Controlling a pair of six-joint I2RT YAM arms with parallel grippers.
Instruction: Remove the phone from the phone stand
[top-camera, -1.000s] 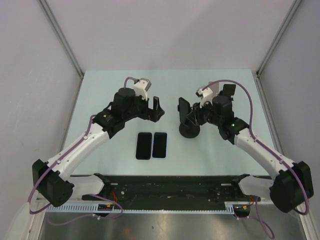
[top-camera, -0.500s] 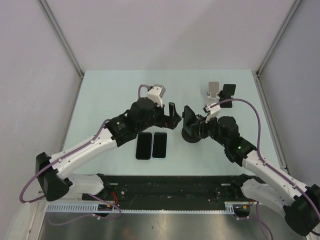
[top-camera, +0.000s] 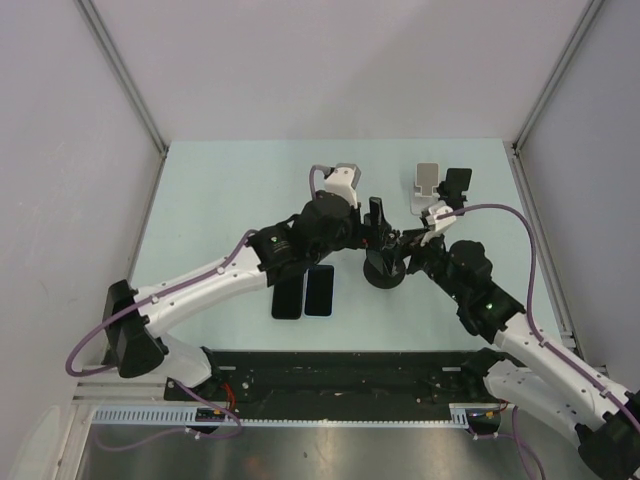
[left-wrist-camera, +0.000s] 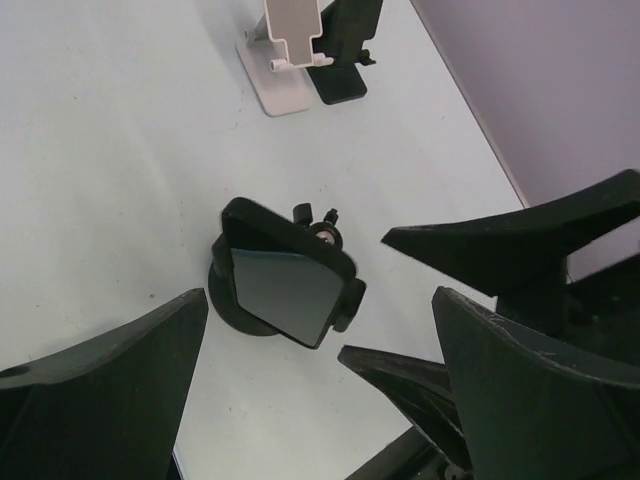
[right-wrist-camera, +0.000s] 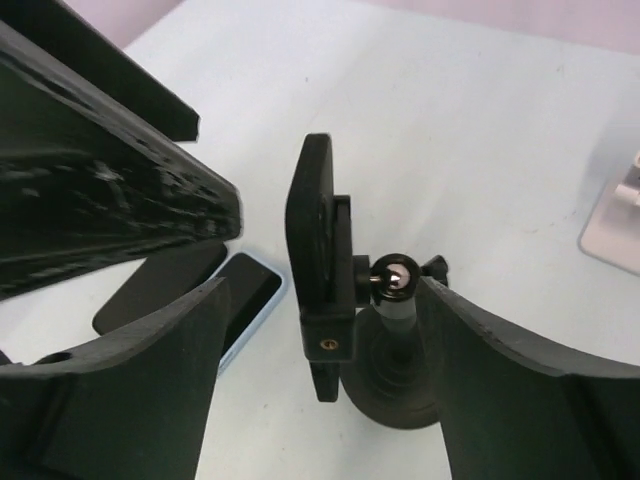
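The left gripper (left-wrist-camera: 320, 298) is spread wide. Its two dark fingers (left-wrist-camera: 100, 390) sit well out to either side of the phone (left-wrist-camera: 285, 290) and touch nothing. The phone sits clamped in the cradle of the phone stand (top-camera: 385, 272), its dark glass tilted up toward the left wrist camera.

The right gripper (right-wrist-camera: 322, 285) is also parted. One finger (right-wrist-camera: 120, 400) is on the phone's side and the other is beyond the stand's neck, with the ball joint (right-wrist-camera: 393, 280) in the gap between them. I cannot tell if either pad touches the neck. From the right wrist the phone shows edge-on and upright, with the left arm's fingers close on its far side.

The stand's round base rests on the pale table (top-camera: 220, 190). Just toward the arms' bases, a first flat phone (top-camera: 287, 294) and a second flat phone (top-camera: 319, 290) lie side by side. Farther back, a white stand (top-camera: 427, 185) and a black stand (top-camera: 457, 184) stand next to each other.
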